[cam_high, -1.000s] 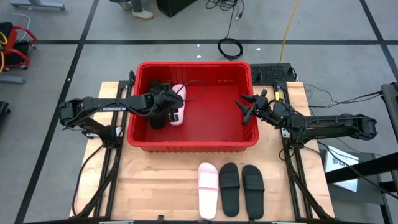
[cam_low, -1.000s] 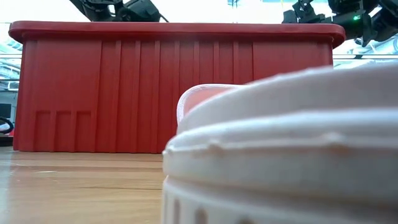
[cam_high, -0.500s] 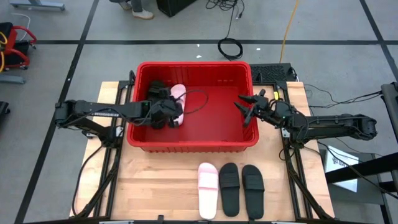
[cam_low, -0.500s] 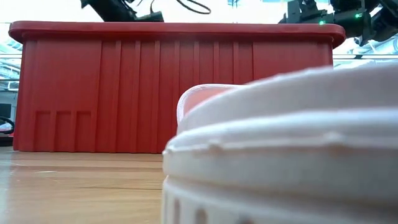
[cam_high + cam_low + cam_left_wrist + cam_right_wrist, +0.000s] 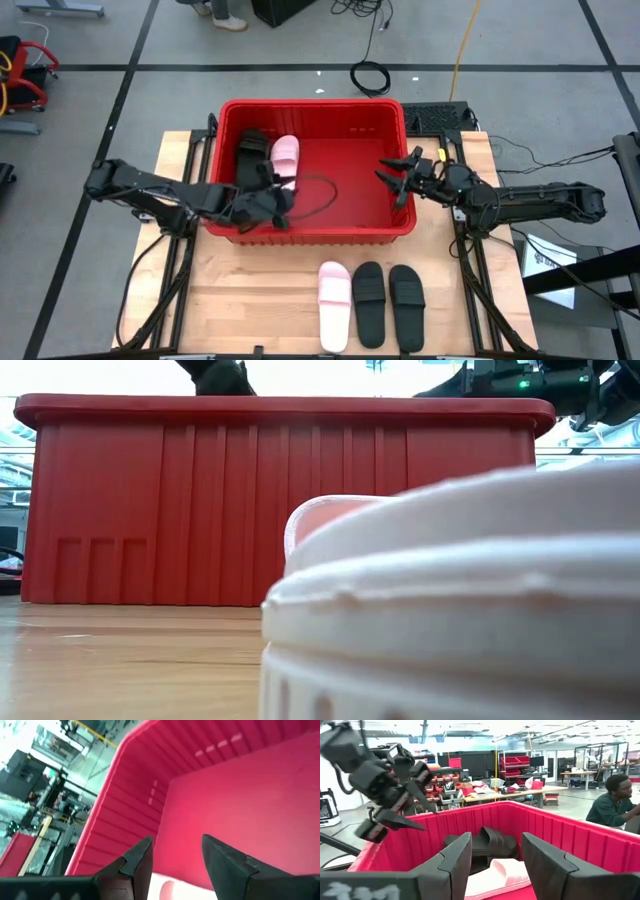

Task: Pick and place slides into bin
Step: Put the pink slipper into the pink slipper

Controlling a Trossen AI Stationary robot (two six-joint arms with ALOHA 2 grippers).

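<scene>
The red bin (image 5: 312,232) stands mid-table. In its far left part lie two black slides, one on top of the other, and a pale pink slide (image 5: 286,152) flat on the floor; the right wrist view shows them too, black (image 5: 485,842) and pink (image 5: 495,876). Three more slides lie side by side near the table's near edge: pink (image 5: 334,303), black (image 5: 369,302), black (image 5: 407,303). My left gripper (image 5: 283,213) hangs open over the bin's near left part, holding nothing (image 5: 175,842). My right gripper (image 5: 388,172) is open over the bin's right part, also holding nothing (image 5: 495,840).
The pink slide (image 5: 450,590) near the table's edge fills the low view's foreground, in front of the bin wall (image 5: 200,510). A cable loop (image 5: 318,195) hangs from my left arm over the bin. A person (image 5: 615,800) sits beyond the table. Bare wood (image 5: 240,300) lies left of the three slides.
My left gripper has swung from over the three slides in the bin toward the bin's near wall and risen a little, staying open with nothing in it. My right gripper has tipped its fingers up slightly and otherwise kept its place.
</scene>
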